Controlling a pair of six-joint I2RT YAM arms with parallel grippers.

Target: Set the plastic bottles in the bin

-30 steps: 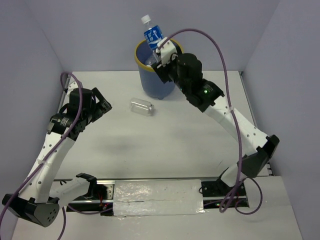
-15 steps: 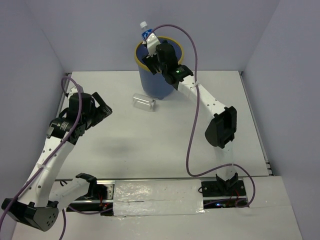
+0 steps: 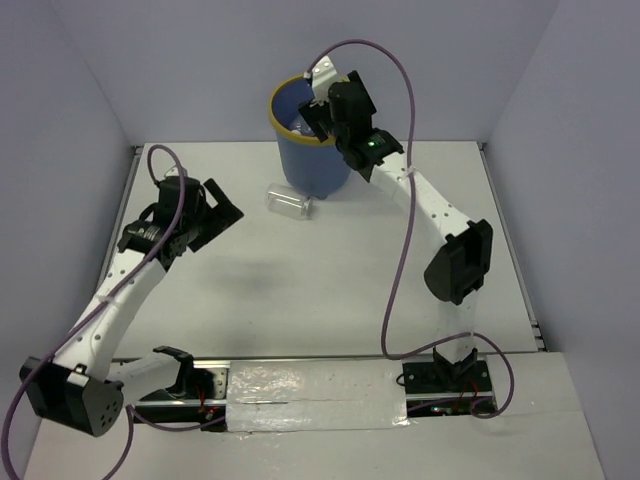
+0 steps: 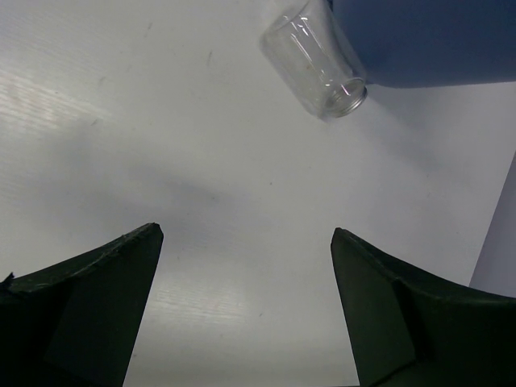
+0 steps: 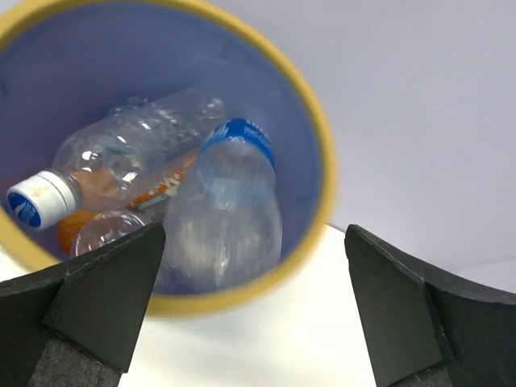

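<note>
The right gripper (image 5: 254,234), fingers apart and empty, hangs above the round dark blue yellow-rimmed plastic bin (image 5: 321,153), where clear plastic bottles (image 5: 230,218) lie below its fingers. The left gripper (image 4: 246,232), fingers also apart, faces a clear capless plastic bottle (image 4: 316,58) lying beside the bin, well ahead of them.

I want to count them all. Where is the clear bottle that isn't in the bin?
In the top view, the clear bottle lies on its side on the table, just left of the bin.
</note>
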